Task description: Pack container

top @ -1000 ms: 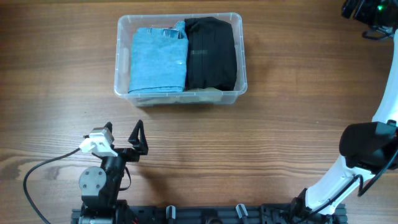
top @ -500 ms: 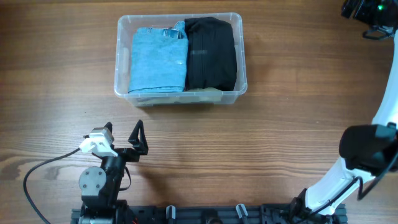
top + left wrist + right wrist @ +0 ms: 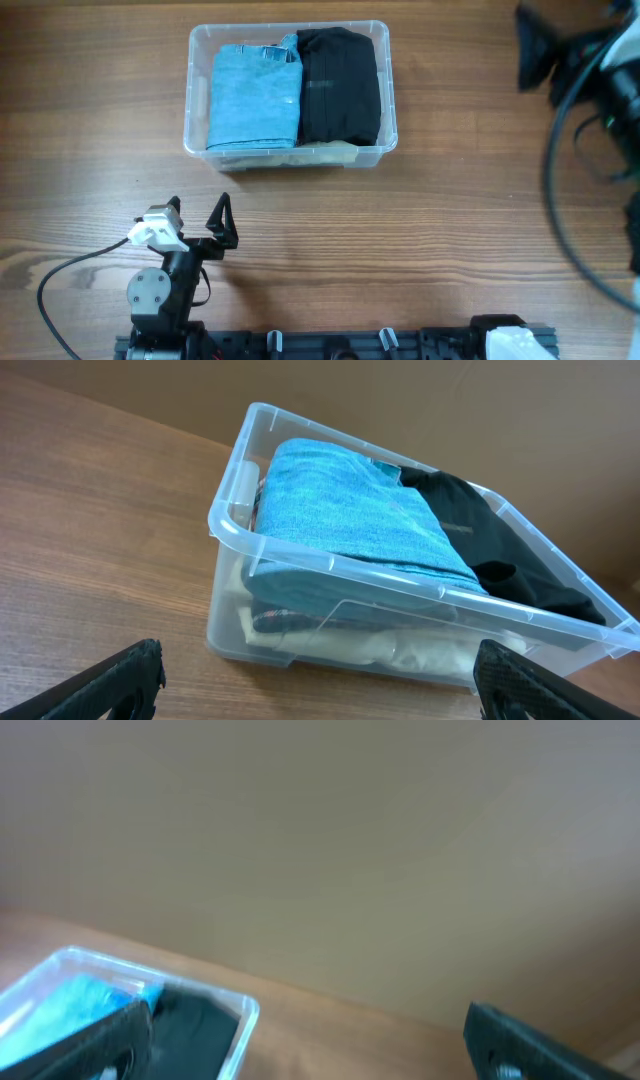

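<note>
1. A clear plastic container (image 3: 196, 100) sits far centre on the wooden table (image 3: 400, 230), holding a folded blue garment (image 3: 255, 95) beside a black garment (image 3: 340, 88).
2. Left gripper (image 3: 198, 203): near edge, fingers spread wide, empty.
3. Right gripper (image 3: 305, 1012): fingers spread wide, empty.

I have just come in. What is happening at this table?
Two robot arms are packing a clear container, and right now neither touches anything. The container sits on the table with a folded blue cloth and a black cloth side by side in it, above something pale. The left gripper is open, parked near its base and facing the container. The right gripper is open too, off to the right, empty.
</note>
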`<state>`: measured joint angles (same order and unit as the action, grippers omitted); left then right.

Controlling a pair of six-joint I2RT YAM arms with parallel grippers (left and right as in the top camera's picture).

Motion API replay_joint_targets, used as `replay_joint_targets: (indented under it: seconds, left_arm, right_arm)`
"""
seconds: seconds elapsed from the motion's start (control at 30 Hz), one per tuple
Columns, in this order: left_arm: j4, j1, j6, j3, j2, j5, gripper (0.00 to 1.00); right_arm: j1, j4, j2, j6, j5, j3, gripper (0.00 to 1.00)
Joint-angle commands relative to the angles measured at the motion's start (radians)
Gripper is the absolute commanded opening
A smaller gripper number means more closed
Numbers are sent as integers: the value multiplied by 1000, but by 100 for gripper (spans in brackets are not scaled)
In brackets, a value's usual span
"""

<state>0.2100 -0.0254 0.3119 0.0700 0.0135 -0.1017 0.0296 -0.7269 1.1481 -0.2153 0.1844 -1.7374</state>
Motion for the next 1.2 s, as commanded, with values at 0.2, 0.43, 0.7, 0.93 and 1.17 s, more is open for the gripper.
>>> replay_joint_targets:
  seconds: [0.2, 0.43, 0.7, 0.93, 1.17]
  left_arm:
    - [-3, -5, -16, -7, -11, 13, 100]
    - [-3, -5, -16, -7, -11, 13, 100]
    - [-3, -5, -16, -7, -11, 13, 100]
    - [-3, -5, -16, -7, -11, 13, 100]
    - [-3, -5, -16, -7, -11, 13, 100]
  right_arm:
    - [5, 929, -594, -121, 212, 1175, 100]
    - [5, 1003, -924, -121, 229, 1524, 100]
    - [5, 914, -1015, -121, 130, 1649, 100]
    - [3, 888, -1101, -70, 77, 1732, 100]
    - [3, 785, -1115, -69, 48, 1732, 100]
